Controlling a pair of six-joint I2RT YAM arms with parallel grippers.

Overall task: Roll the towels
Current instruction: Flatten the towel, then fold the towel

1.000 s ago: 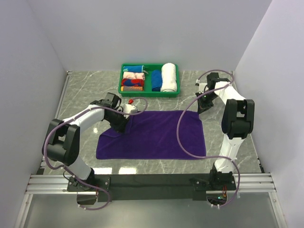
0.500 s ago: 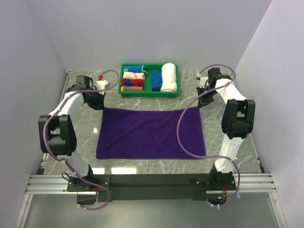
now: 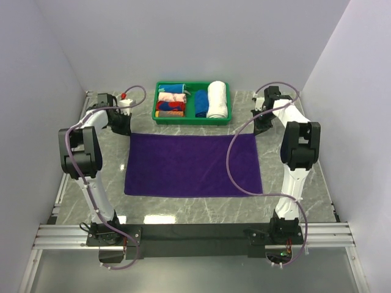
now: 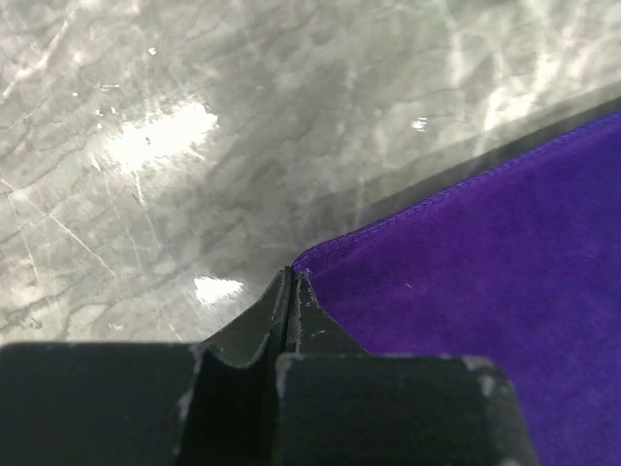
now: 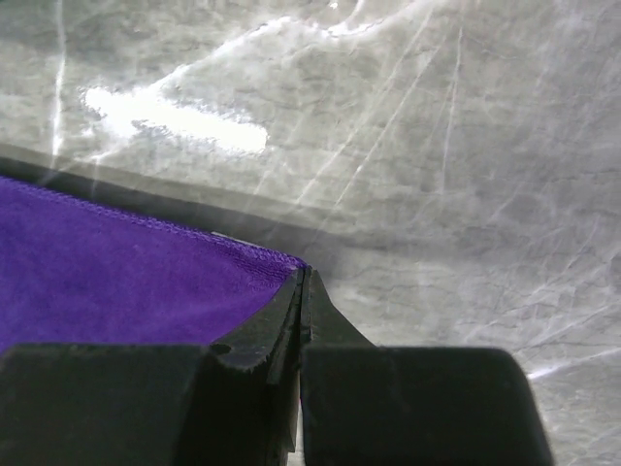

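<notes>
The deep-purple towel (image 3: 192, 163) lies spread flat on the marble table, its long side running left to right. My left gripper (image 3: 126, 129) is at the towel's far left corner. In the left wrist view the gripper (image 4: 292, 277) has its jaws pressed together at the tip of that corner of the towel (image 4: 485, 272). My right gripper (image 3: 257, 130) is at the far right corner. In the right wrist view the gripper (image 5: 303, 274) is likewise shut on the corner of the towel (image 5: 116, 282). Both corners sit low over the table.
A green tray (image 3: 192, 122) stands just behind the towel, holding a rolled white towel (image 3: 217, 99), a rolled blue towel (image 3: 200, 102) and folded coloured cloths (image 3: 171, 101). White walls close in the left, right and back. Purple cables loop beside both arms.
My left gripper carried the folded-over far left corner from the towel's left part out to the far left. The towel went from partly folded to flat. My right gripper shifted slightly back.
</notes>
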